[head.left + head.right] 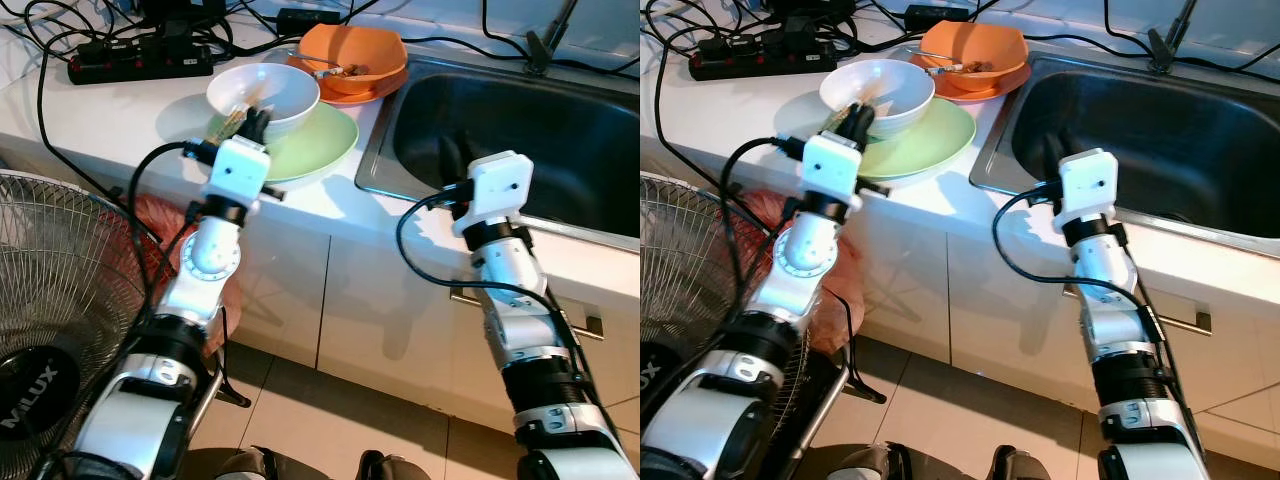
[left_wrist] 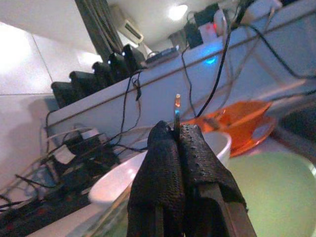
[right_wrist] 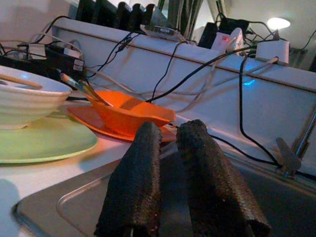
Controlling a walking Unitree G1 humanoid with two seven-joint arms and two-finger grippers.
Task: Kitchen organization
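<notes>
The left claw (image 1: 252, 120) sits at the near rim of the white bowl (image 1: 263, 96), its fingers pressed together on a thin stick, probably a chopstick (image 2: 177, 109), whose tip pokes out past the fingertips. The right claw (image 3: 173, 163) hovers at the near-left edge of the sink (image 1: 520, 130), fingers nearly together with a narrow gap, holding nothing.

The stick is light, stiff and narrow, so it could swivel or slip in the pinch; a hold nearer its middle would probably be steadier. The bowls look like hard, smooth, breakable ware, best taken by the rim.

On the table (image 1: 100, 110) there are two bowls, white and orange (image 1: 350, 50), and two plates, a green plate (image 1: 320, 150) under the white bowl and an orange plate (image 1: 375, 92) under the other. The white bowl stands left of the sink; the orange bowl is further back.
</notes>
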